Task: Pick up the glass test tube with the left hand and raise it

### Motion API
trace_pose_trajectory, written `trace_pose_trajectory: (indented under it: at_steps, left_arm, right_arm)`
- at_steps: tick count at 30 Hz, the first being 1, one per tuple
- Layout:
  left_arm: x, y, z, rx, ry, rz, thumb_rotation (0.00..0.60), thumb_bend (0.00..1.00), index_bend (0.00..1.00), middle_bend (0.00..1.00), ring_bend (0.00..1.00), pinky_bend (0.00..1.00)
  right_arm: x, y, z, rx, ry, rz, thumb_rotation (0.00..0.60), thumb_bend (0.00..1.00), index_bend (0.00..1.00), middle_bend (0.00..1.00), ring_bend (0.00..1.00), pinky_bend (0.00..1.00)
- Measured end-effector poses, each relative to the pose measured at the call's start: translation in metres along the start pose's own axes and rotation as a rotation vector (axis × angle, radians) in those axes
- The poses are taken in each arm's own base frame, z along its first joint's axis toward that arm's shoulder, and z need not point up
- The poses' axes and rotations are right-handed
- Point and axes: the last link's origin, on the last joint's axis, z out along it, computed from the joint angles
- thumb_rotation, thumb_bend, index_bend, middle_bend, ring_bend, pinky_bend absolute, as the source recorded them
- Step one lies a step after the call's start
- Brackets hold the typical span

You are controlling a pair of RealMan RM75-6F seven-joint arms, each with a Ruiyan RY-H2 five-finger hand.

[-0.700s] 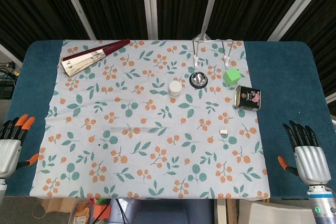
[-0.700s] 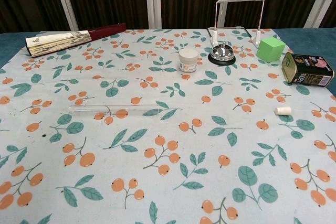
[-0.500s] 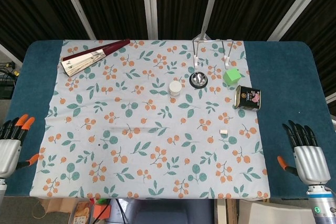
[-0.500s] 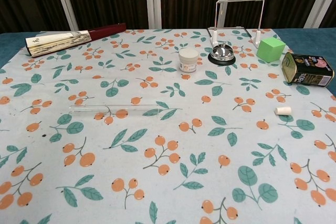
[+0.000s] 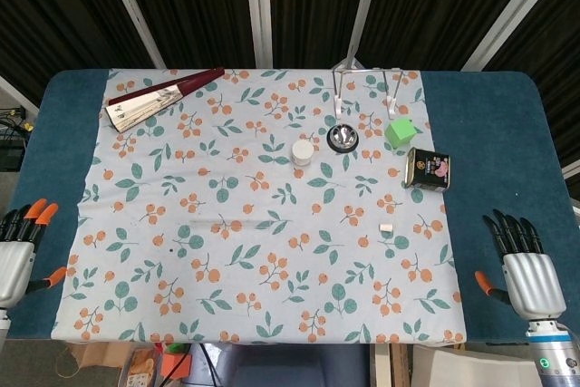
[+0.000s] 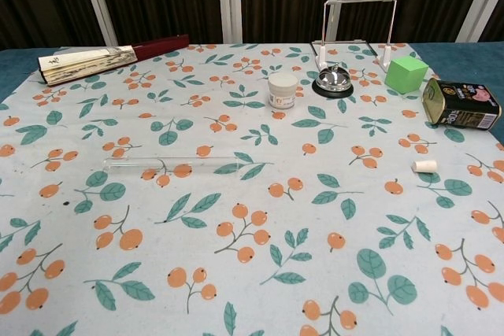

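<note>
Glass test tube (image 6: 177, 165) — lies flat on the floral tablecloth (image 6: 260, 273), left of centre, lengthwise across the table, touched by nothing. In the head view it shows only as a faint streak (image 5: 231, 221).

Left hand (image 5: 18, 251) — at the near left corner, over the blue table edge (image 5: 59, 142), fingers straight and apart with orange tips, holding nothing, well apart from the tube. Against the earlier frames it is unchanged.

Right hand (image 5: 524, 265) — at the near right corner, dark fingers spread, empty. It has drifted slightly lower and a touch leftward since the earlier frames.

Neither hand shows in the chest view.

Folded fan (image 6: 102, 56) — far left corner of the cloth, red guard stick pointing right.

Small white jar (image 6: 283, 90) — upright, near the middle of the far half.

Call bell (image 6: 332, 80) — just right of the jar, in front of the wire stand (image 6: 358, 25).

Green cube (image 6: 406, 74) — right of the bell.

Dark tin (image 6: 461, 104) — on its side at the cloth's right edge, near the cube.

Small white stopper (image 6: 424, 166) — lying alone on the right side, nearer than the tin.

All table items lie where they lay in the earlier frames — only the right hand has shifted.
</note>
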Motion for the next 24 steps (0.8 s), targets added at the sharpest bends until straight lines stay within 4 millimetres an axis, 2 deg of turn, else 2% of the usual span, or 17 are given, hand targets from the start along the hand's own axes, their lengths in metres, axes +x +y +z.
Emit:
trace_pose_trajectory:
  at_steps: [5, 10, 14, 19, 24]
  left_arm:
    - [0.0, 0.002, 0.001, -0.005, -0.013, 0.016, 0.6, 0.04, 0.0, 0.0, 0.0, 0.0]
    - [0.007, 0.014, 0.01, -0.023, -0.012, -0.02, 0.6, 0.04, 0.02, 0.02, 0.0, 0.0]
    - [0.01, 0.026, 0.024, -0.051, -0.033, -0.025, 0.6, 0.07, 0.11, 0.15, 0.0, 0.0]
    - [0.013, 0.054, 0.05, -0.096, -0.079, -0.022, 0.6, 0.13, 0.28, 0.34, 0.05, 0.0]
    - [0.012, 0.085, 0.079, -0.137, -0.109, 0.013, 0.6, 0.18, 0.36, 0.41, 0.07, 0.0]
  right_arm:
    - [0.0, -0.001, 0.0, 0.008, 0.002, 0.003, 0.6, 0.31, 0.0, 0.0, 0.0, 0.0]
    - [-0.002, -0.003, 0.001, 0.014, 0.004, 0.011, 0.6, 0.31, 0.0, 0.0, 0.0, 0.0]
    - [-0.003, -0.004, 0.002, 0.016, 0.003, 0.023, 0.6, 0.31, 0.0, 0.0, 0.0, 0.0]
    - [-0.005, -0.005, 0.003, 0.02, -0.001, 0.029, 0.6, 0.31, 0.0, 0.0, 0.0, 0.0]
    - [-0.006, -0.006, 0.004, 0.024, -0.002, 0.034, 0.6, 0.31, 0.0, 0.0, 0.0, 0.0]
